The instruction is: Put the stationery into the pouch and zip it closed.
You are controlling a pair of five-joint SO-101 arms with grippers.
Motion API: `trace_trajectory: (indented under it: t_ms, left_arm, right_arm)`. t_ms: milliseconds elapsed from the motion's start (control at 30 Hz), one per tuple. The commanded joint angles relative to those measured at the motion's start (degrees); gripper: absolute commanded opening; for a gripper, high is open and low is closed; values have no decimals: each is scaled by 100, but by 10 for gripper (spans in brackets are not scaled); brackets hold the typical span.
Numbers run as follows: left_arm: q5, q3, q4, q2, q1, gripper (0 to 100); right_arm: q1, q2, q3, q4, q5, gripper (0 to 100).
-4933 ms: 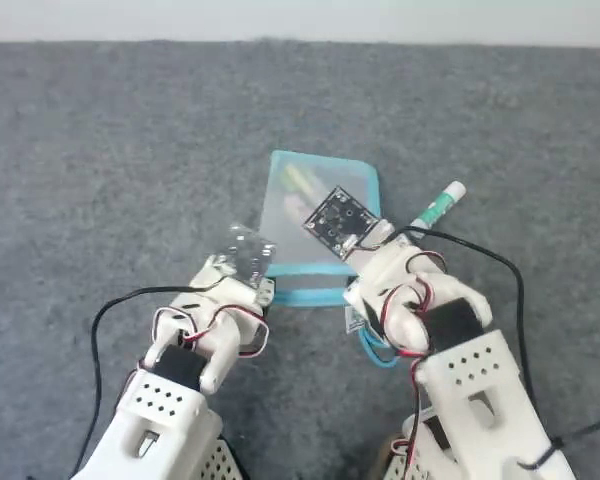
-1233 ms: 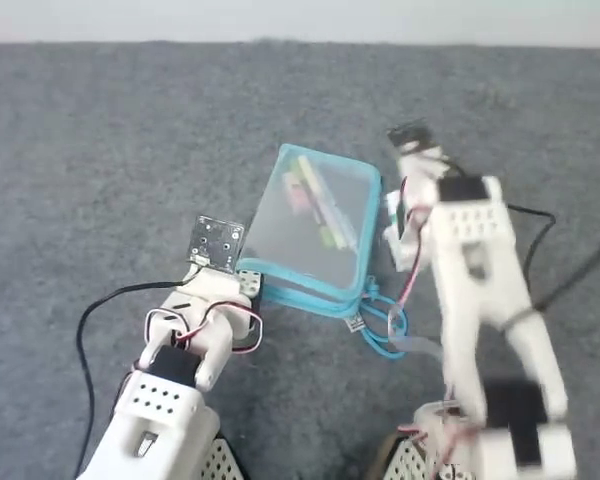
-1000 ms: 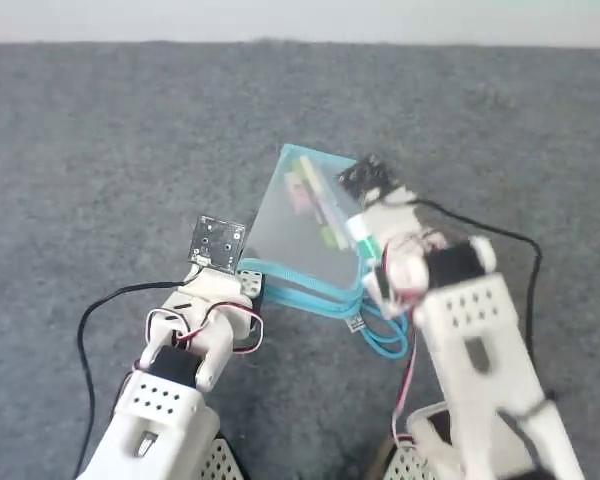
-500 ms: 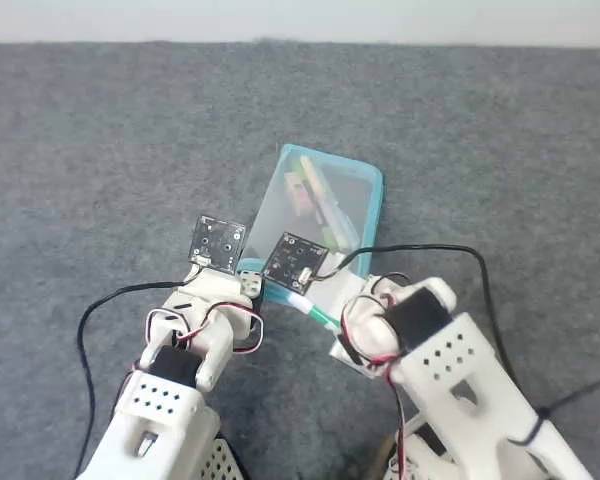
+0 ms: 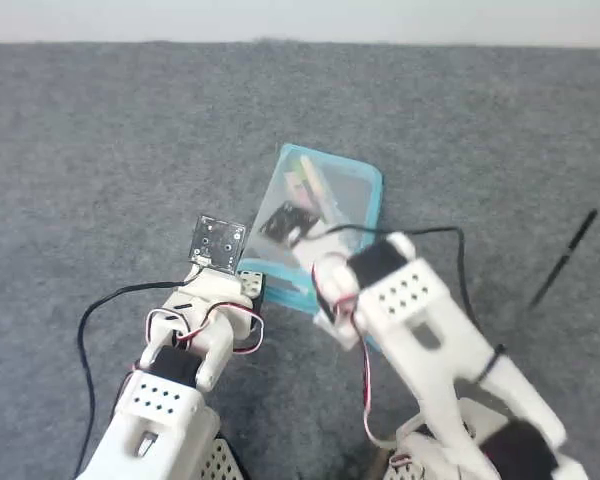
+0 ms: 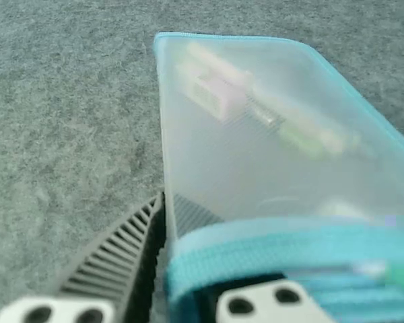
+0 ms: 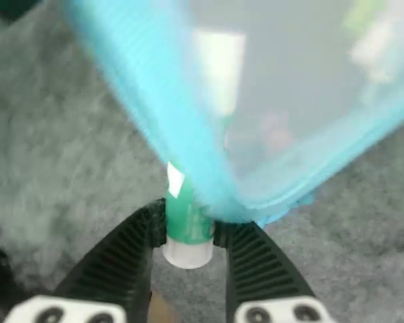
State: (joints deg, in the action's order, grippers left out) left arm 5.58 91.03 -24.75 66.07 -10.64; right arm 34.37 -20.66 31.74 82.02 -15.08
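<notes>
Step in hand: insertion. Our right pincer (image 7: 188, 232) is clamped on one green marker (image 7: 186, 225), whose tip enters the mouth of the one pouch (image 5: 345, 190) at frame centre. Our left pincer (image 6: 167, 262) grips the pouch's zipper edge. Inside we count at least three items. Next: push the marker fully in, release, then zip.

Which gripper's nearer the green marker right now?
Right. The right gripper is shut on the green marker at the pouch's zipper edge. The left gripper grips a corner of that edge, off the marker.
</notes>
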Motion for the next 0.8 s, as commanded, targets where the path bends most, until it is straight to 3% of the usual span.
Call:
trace_trajectory:
  t_ms: [0, 233, 433, 667, 767]
  left_arm:
    - [70, -136, 193, 88, -88, 12]
    - [70, -136, 193, 88, -88, 12]
    - [70, -145, 193, 88, -88, 12]
    - [-26, -189, 167, 97, -79, 12]
    - [-105, -189, 167, 97, -79, 12]
  right_arm:
    - [-400, 567, -1099, 84, 281, 6]
    - [-409, 2018, -3156, 954, 246, 9]
    - [101, 2695, -4501, 1569, -79, 13]
    - [532, 3134, -4774, 1727, -79, 211]
    - [479, 3143, -4774, 1727, -79, 230]
